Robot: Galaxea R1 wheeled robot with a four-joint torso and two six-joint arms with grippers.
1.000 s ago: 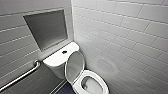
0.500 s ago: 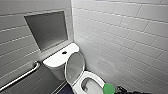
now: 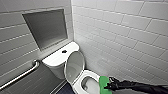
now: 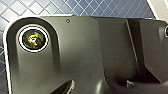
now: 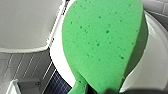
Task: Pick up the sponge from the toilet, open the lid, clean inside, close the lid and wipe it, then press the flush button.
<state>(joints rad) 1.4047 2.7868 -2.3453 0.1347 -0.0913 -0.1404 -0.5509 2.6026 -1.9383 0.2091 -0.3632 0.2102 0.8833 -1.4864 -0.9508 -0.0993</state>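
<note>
Toilet [image 3: 78, 83] sits in the corner with the lid [image 3: 74, 65] already up, stood against the tank, so the bowl is open for cleaning. The sponge [image 3: 105, 84] is over the bowl's right rim. My right claw [image 3: 110, 85] pinches its narrow middle, I reckon so a broad free end can reach inside. Flush button [image 3: 64, 51] is on the tank top, well apart from the claw. Head view gives the layout; right wrist view adds the sponge's pored face close against the rim, grip point hidden. Left wrist view adds blue floor tile [image 4: 75, 7]

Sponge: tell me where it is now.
Head view, lower right: the sponge is in the right gripper, at the bowl rim of the toilet.
</note>
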